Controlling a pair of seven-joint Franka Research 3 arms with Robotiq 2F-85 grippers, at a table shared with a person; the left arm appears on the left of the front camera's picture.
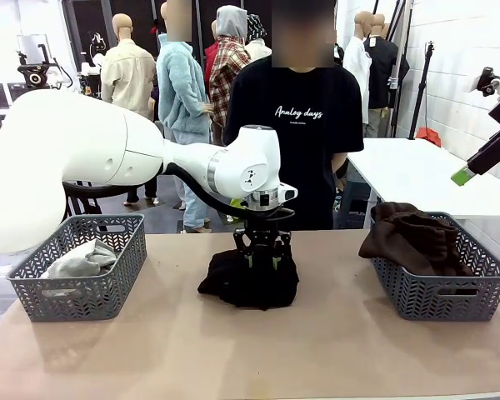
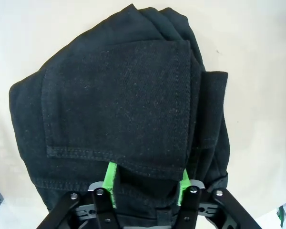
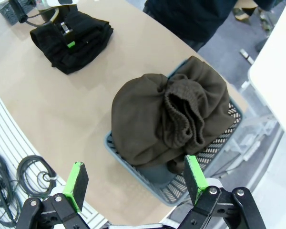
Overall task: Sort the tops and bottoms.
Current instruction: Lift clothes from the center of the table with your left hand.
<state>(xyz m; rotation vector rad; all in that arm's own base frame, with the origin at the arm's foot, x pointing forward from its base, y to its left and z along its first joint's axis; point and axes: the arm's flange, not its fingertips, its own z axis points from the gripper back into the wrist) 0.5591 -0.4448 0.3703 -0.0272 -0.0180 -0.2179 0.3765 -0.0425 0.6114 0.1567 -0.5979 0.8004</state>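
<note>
At mid-table, folded black garment [image 1: 248,279] (thick; seam-stitched)

The left pincer [image 1: 262,260] points straight down (jaws partly apart); the right pincer [image 3: 136,175] hangs raised, jaws wide.

Black bottoms [image 1: 248,279] folded, brown trousers [image 1: 412,237] heaped

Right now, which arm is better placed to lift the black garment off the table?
Left. The left gripper is down on the black garment mid-table, a fold of cloth between its fingers. The right gripper hangs open, high over the basket of brown trousers.
</note>
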